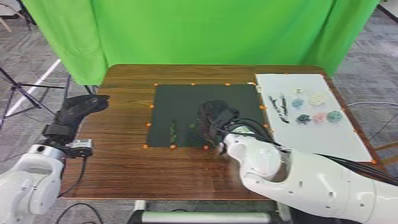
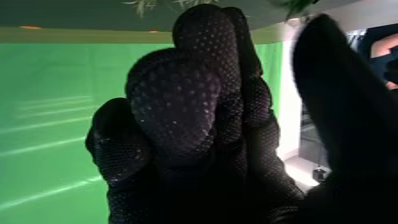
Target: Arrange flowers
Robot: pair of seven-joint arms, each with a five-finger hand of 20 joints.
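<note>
Right arm [image 1: 324, 192] reaches over the mat [image 1: 238, 95], its hand [image 1: 216, 114] above the mat's right part. In the wrist view the right hand [image 2: 178, 102] is partly open, fingers loosely extended, thumb well apart from them, nothing seen held. Green stems [image 1: 173, 132] lie on the mat, left of that hand. White board [image 1: 313, 142] sits right of the mat, with a pink flower [image 1: 320, 118], a blue one [image 1: 334, 116] and dark twigs [image 1: 283, 109] on it. Left hand [image 1: 82, 106] is left of the mat; can't tell if wide or narrow. Green cloth [image 1: 213, 32] hangs beyond the mat.
</note>
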